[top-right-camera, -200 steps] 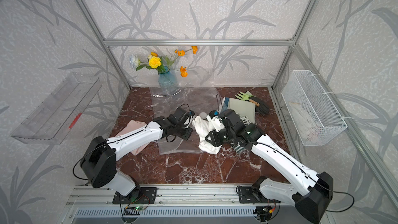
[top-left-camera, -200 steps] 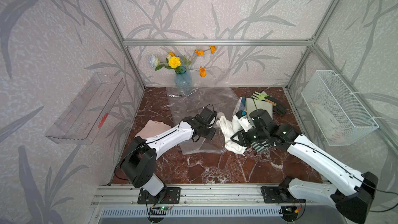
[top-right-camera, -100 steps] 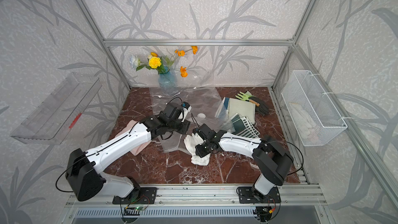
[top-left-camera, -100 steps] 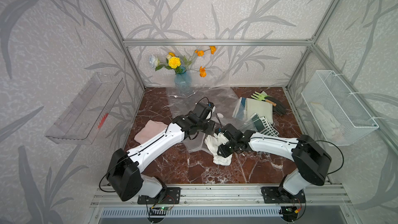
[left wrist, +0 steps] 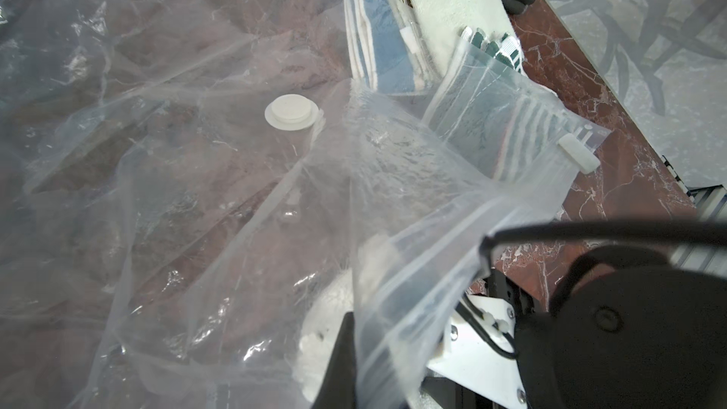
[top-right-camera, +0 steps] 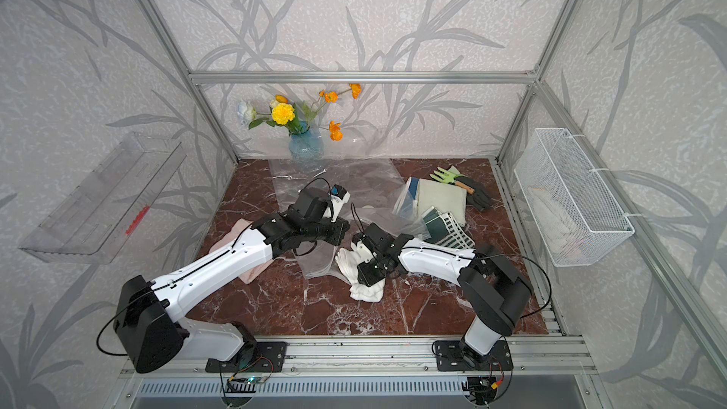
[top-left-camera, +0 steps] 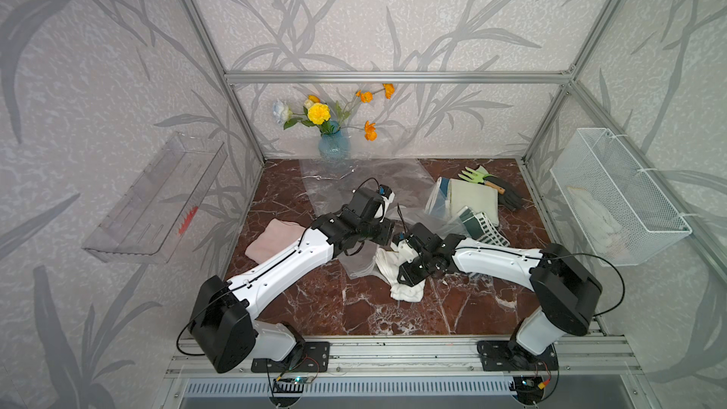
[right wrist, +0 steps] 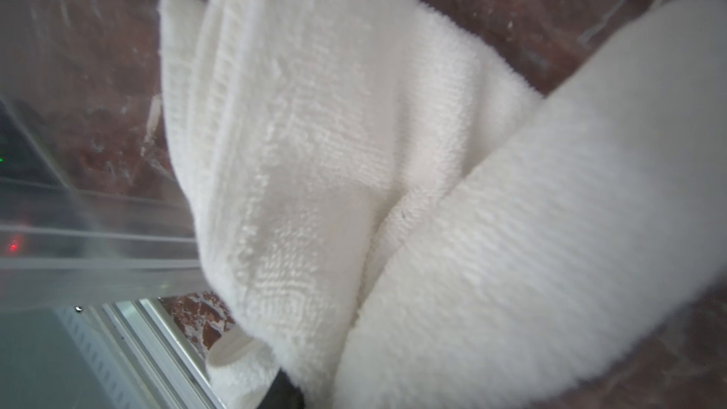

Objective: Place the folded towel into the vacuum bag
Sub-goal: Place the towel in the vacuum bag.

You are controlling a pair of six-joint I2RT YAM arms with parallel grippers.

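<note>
Left wrist view: pinching bag [left wrist: 177,151] lip tight in left gripper [left wrist: 354,363], lifting mouth. Clamping towel [top-left-camera: 405,293] in right gripper [top-left-camera: 409,273], just at mouth, mostly outside. Likely mid-insertion; next, push deeper under raised film.

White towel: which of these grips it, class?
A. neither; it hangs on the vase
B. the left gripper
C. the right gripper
C: the right gripper is shut on the white towel, whose folds fill the right wrist view; the left gripper pinches the vacuum bag.
</note>
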